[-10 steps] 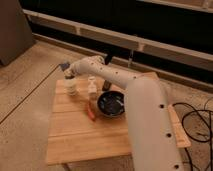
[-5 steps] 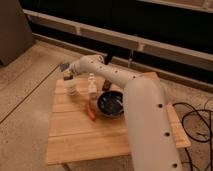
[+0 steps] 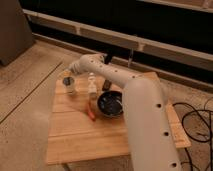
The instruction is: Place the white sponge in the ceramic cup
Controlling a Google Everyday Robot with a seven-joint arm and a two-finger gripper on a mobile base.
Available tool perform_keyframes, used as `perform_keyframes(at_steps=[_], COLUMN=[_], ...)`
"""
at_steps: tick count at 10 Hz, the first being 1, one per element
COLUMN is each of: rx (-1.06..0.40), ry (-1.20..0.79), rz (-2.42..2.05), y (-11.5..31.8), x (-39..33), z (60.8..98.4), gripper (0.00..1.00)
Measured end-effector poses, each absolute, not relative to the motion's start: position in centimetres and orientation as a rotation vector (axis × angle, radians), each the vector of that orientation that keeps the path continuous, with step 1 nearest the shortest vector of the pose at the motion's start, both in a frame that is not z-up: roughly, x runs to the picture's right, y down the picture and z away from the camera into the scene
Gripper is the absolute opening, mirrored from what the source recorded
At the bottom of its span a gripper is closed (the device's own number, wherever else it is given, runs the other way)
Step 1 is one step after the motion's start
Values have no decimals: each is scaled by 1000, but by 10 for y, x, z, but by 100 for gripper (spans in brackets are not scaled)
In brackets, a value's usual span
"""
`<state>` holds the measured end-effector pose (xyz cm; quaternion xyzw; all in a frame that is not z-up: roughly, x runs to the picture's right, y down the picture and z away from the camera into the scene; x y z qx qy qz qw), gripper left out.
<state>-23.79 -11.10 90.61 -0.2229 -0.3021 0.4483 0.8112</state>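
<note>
The ceramic cup [image 3: 69, 86] is small and pale grey. It stands near the back left corner of the wooden table [image 3: 75, 140]. My gripper [image 3: 66, 75] is at the end of the pale arm, which reaches in from the lower right. It hangs right over the cup's mouth, well above the rim. The white sponge does not show as a separate thing. A pale patch at the gripper's tip could be it, but I cannot tell.
A slim white bottle [image 3: 92, 85] stands just right of the cup. A wide dark bowl [image 3: 111, 104] sits mid-table, with an orange-red stick [image 3: 90, 114] lying at its left. Black cables [image 3: 196, 122] lie on the floor to the right. A dark wall runs behind the table.
The gripper has stayed over the cup, perhaps a little lower. Nothing else on the table has moved.
</note>
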Motion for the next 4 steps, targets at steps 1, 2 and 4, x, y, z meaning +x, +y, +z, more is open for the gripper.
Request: perform_keyframes(at_steps=[1, 2, 4], rx=[-478, -478, -478], ry=[-643, -643, -642], rz=[960, 961, 962], y=[-111, -111, -111], x=[-237, -238, -237], z=[906, 906, 906], gripper=[78, 78, 78])
